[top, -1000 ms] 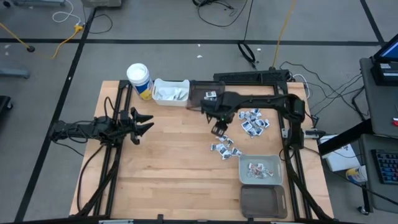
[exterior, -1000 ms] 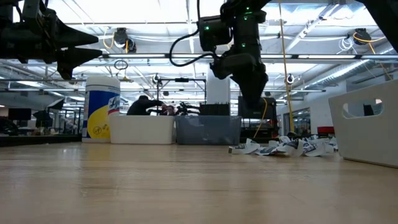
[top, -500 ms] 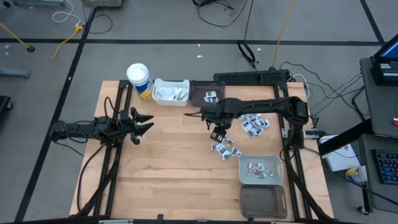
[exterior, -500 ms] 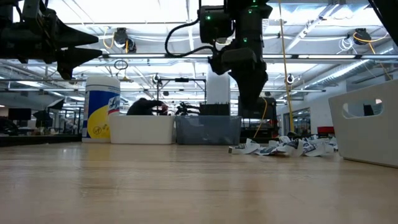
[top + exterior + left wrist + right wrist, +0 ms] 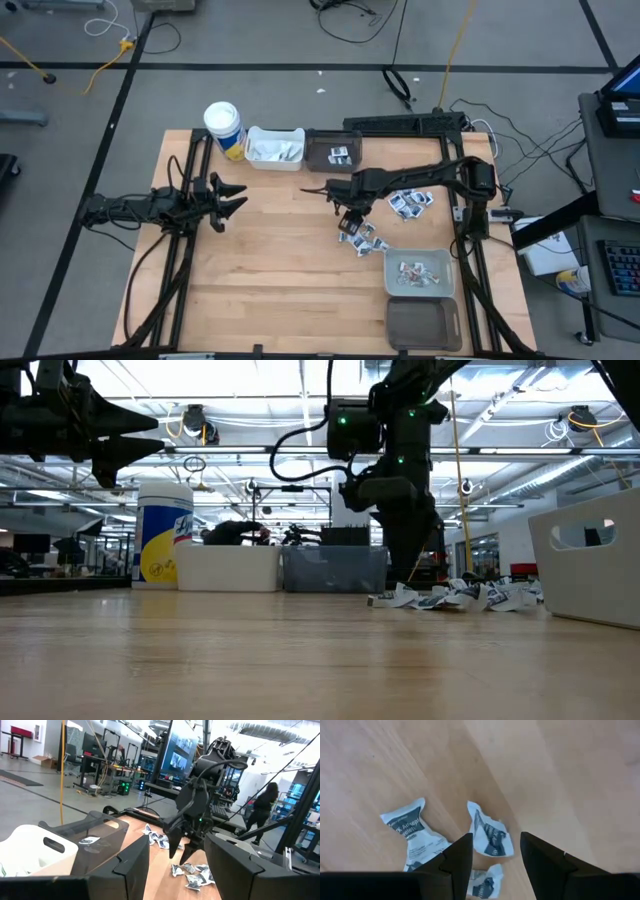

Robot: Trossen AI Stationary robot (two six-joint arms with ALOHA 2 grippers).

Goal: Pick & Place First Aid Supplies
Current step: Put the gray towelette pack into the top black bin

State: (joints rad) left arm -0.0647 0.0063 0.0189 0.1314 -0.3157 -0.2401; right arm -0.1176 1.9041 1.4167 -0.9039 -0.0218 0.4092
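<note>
The right gripper hovers, fingers apart and empty, over a crumpled packet lying on the desk (light, thin, crinkly, likely to slide), best pinched across its raised middle fold; the left gripper waits part-open.

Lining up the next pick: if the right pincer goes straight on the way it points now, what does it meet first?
Most likely the crumpled packet lying on the table, framed between the open right pincer's fingers. Another packet lies off to one side. Depth is hard to judge.
</note>
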